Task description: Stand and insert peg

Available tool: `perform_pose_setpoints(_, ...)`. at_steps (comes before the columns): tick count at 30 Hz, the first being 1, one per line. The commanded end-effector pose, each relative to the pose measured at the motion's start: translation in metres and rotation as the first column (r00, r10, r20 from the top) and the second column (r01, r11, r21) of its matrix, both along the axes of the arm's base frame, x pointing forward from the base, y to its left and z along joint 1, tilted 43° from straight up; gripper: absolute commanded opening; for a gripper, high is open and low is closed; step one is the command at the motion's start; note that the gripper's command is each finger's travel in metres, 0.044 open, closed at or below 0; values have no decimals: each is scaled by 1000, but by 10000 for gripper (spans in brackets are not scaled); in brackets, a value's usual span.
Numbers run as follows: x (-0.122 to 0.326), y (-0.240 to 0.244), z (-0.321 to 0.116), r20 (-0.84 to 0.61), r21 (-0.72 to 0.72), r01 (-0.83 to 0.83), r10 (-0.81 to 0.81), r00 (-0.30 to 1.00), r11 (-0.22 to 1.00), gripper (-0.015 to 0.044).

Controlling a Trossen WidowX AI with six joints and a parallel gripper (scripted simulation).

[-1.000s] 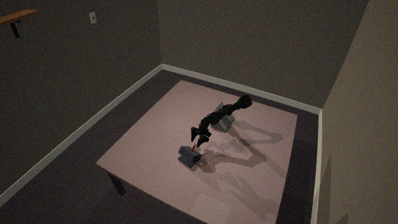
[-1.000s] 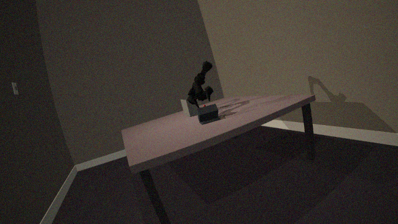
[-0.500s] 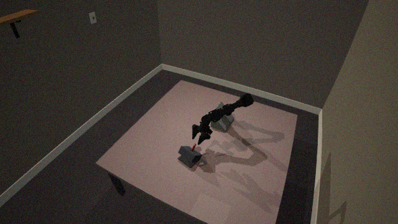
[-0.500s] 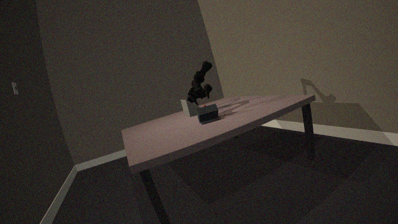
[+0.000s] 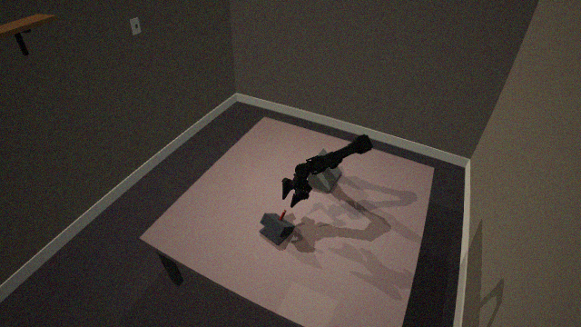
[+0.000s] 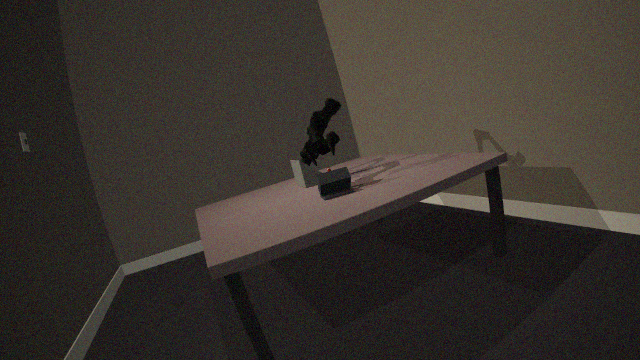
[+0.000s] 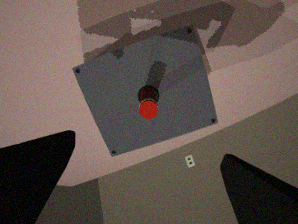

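The red peg (image 5: 282,215) (image 6: 329,170) (image 7: 148,109) stands in the hole of the grey sloped panel (image 5: 271,221) (image 6: 335,175) (image 7: 107,95), sticking out of its face. The wrist view looks almost along it, onto its red end, with a thin pale band just behind it. Its plain end is hidden inside the panel, so how deep it sits does not show. My gripper (image 5: 289,202) (image 6: 324,159) (image 7: 152,151) is wide open and empty. It hangs clear of the peg, back from the panel face, with its fingers apart on either side in the wrist view.
The panel block stands on the pink table (image 5: 204,200) (image 6: 260,215). A grey block (image 5: 333,174) (image 6: 300,175) stands farther back under the arm. Shadows of the arm fall across the table beside the panel. Walls stand beyond the table.
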State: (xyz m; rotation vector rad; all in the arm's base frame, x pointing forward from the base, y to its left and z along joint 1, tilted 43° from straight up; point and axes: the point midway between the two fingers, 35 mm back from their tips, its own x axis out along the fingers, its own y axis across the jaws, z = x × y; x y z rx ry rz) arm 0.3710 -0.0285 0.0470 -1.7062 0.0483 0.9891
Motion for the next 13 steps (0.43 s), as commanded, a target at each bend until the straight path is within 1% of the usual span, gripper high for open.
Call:
perform_pose_setpoints(1,-4,-2,4,2,1,-4,4,1000,1000,440)
perform_pose_setpoints(13,-14,-10,13,3,1,-2,2,1000,1000,440)
